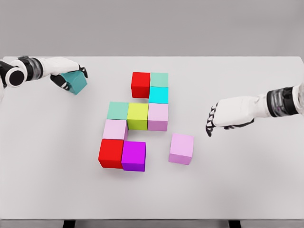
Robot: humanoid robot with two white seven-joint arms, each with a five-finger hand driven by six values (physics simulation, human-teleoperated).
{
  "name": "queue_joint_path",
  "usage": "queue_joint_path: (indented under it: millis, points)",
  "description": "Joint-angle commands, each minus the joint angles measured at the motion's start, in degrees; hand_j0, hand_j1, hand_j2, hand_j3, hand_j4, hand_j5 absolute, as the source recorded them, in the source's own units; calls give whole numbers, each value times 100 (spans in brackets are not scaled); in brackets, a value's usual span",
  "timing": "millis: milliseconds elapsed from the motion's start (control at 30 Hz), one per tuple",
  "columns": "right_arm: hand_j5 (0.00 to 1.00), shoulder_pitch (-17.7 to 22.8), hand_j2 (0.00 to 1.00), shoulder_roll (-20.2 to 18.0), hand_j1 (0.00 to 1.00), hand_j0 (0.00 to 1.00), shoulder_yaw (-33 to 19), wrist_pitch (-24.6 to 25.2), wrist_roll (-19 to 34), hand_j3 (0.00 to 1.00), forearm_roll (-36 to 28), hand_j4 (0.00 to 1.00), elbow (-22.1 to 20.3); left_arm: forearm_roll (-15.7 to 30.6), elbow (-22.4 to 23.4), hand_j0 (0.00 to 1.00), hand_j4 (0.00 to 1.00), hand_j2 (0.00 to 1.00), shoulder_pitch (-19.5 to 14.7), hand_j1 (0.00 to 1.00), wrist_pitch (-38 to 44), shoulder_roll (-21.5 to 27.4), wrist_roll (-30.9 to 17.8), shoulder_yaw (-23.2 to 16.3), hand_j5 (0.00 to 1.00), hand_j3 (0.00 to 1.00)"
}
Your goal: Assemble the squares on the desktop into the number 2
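10 cubes (137,116) on desk | 1 teal cube (75,82) in left hand (66,76) | right hand (228,114) empty

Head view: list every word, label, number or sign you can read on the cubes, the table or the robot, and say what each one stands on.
None: no printed text shows anywhere.
The cubes, such as the yellow-green cube, have plain coloured faces.
The table is bare white.
The left hand, holding the teal cube, and the right hand carry no markings.

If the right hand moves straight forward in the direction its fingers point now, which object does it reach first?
Probably the pale pink cube in the middle row; the right hand points left toward it, though height is unclear.
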Motion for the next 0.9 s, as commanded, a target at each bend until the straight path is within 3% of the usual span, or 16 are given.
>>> queue_joint_path:
  millis: [0,233,333,567,867]
  points:
    - [46,0,46,-6,46,46,11,12,-1,46,23,46,-18,27,-4,72,72,72,0,72,-6,-49,-17,82,72,72]
    - [46,44,46,117,46,46,20,12,-1,46,50,46,26,18,4,72,72,72,0,72,11,-128,-26,275,72,72]
    - [46,53,46,196,46,46,20,12,-1,46,94,46,281,18,-4,72,72,72,-9,72,11,-137,-26,284,72,72]
    - [46,132,46,451,46,46,20,12,-1,46,173,46,404,9,4,73,73,73,-9,73,20,-322,-26,372,73,73]
    - [46,167,46,583,46,46,20,12,-1,46,190,46,422,0,13,73,73,73,-26,73,29,-585,-43,477,73,73]
